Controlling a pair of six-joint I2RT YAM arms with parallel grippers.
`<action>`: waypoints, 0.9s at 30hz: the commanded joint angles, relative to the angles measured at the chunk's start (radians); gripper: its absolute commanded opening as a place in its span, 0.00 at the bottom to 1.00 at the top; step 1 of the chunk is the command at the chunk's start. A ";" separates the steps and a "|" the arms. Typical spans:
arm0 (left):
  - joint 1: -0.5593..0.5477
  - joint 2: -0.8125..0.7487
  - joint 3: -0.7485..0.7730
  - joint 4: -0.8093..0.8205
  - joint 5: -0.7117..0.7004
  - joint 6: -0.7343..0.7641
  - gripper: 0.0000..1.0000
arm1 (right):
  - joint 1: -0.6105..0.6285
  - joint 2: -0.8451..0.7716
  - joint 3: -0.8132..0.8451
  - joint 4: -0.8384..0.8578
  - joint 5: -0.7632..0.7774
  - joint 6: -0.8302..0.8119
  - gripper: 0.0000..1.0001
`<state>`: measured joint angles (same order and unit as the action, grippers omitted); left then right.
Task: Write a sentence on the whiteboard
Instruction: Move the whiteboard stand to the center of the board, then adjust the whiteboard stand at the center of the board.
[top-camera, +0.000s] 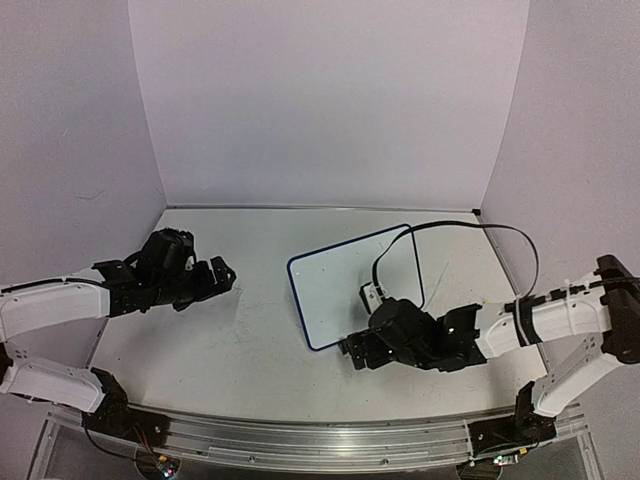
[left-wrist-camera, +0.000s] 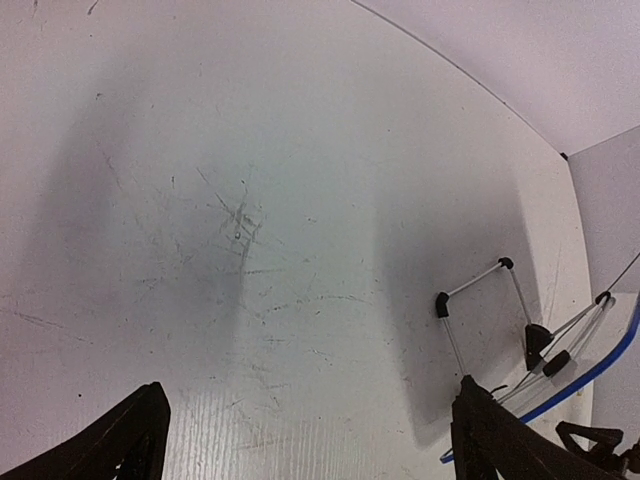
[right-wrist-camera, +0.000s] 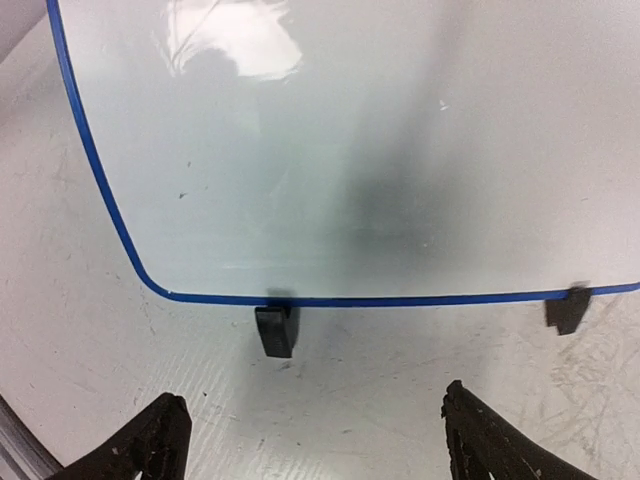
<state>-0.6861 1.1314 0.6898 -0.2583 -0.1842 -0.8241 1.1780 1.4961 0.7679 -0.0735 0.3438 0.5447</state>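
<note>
Whiteboard (top-camera: 345, 290) stands long axis left-right, seemingly tilted back; left gripper (left-wrist-camera: 310, 400) and right gripper (right-wrist-camera: 315, 400) splayed.

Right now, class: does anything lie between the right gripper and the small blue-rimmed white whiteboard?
Nothing visible does. The open right gripper faces the blue-rimmed whiteboard across bare scratched white table; only the board's own black feet stand there.

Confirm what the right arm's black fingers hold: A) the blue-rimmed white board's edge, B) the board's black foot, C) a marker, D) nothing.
D: in the right wrist view the right arm's black fingers stand wide apart, only bare white table between them, short of the blue-rimmed white board and its black foot.
</note>
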 joint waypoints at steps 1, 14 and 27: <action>0.003 0.024 0.053 0.063 0.026 -0.011 0.99 | -0.136 -0.129 -0.067 -0.017 0.046 -0.017 0.89; 0.003 -0.016 0.032 0.089 0.085 -0.024 0.99 | -0.473 -0.069 -0.100 0.159 -0.244 -0.212 0.79; 0.003 0.034 0.030 0.149 0.176 -0.057 0.99 | -0.474 0.094 -0.021 0.147 -0.279 -0.174 0.45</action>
<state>-0.6861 1.1517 0.6991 -0.1775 -0.0570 -0.8588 0.7029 1.5594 0.6994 0.0525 0.1006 0.3706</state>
